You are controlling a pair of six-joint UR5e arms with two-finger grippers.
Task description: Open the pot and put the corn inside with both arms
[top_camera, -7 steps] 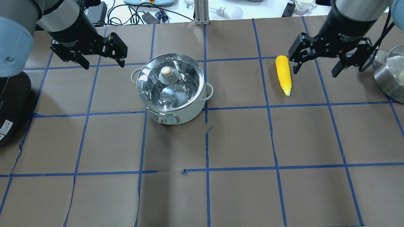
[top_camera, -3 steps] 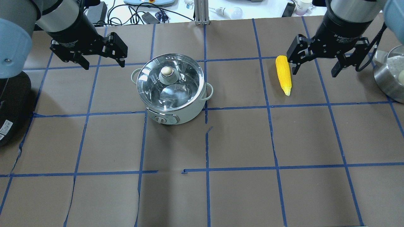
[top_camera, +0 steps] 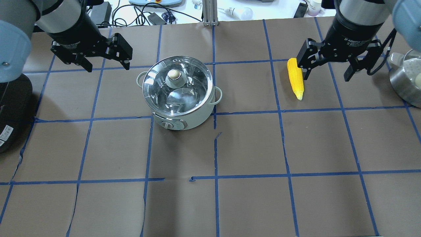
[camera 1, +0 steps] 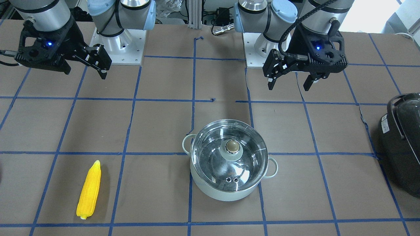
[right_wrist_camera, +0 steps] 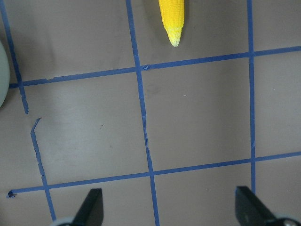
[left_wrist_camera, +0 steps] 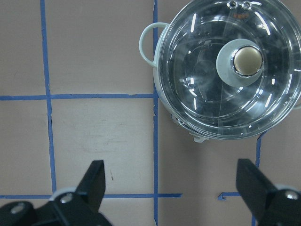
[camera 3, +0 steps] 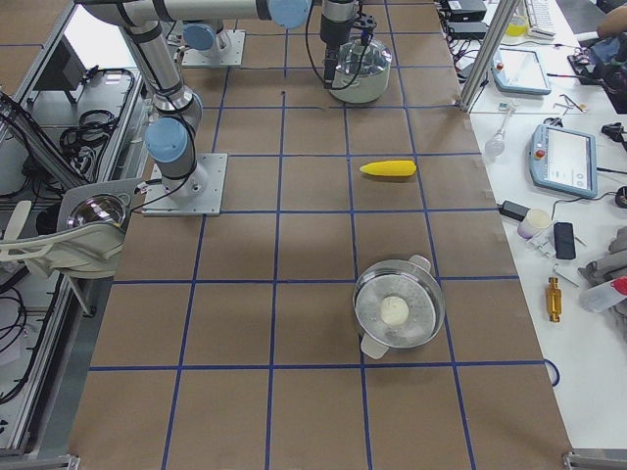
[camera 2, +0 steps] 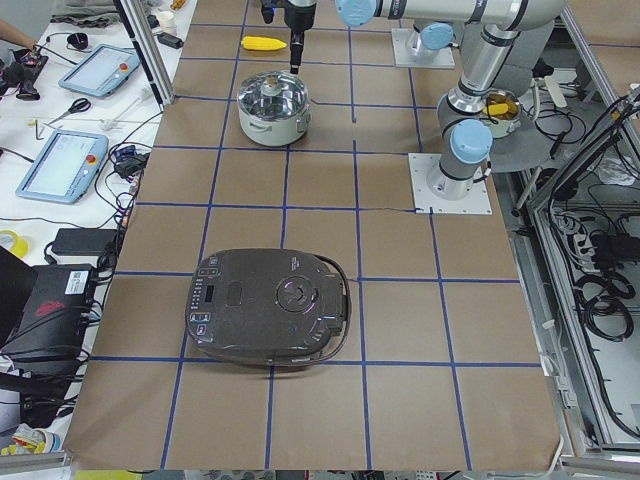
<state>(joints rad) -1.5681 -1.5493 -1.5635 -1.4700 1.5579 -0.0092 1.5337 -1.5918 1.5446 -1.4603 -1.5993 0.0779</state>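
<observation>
While the right claw hangs spread, the corn lies untouched beside it.

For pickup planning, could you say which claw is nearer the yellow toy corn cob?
Right. Right claw hovers raised near the yellow corn cob; left claw hovers beyond the round mint-green pot.

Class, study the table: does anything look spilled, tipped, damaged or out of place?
Only the brown paper table cover: its blue tape grid is broken and kinked near the middle. The mint-green pot stands upright with its glass lid seated, and the yellow toy corn cob lies flat, whole. Nothing is spilled.
</observation>
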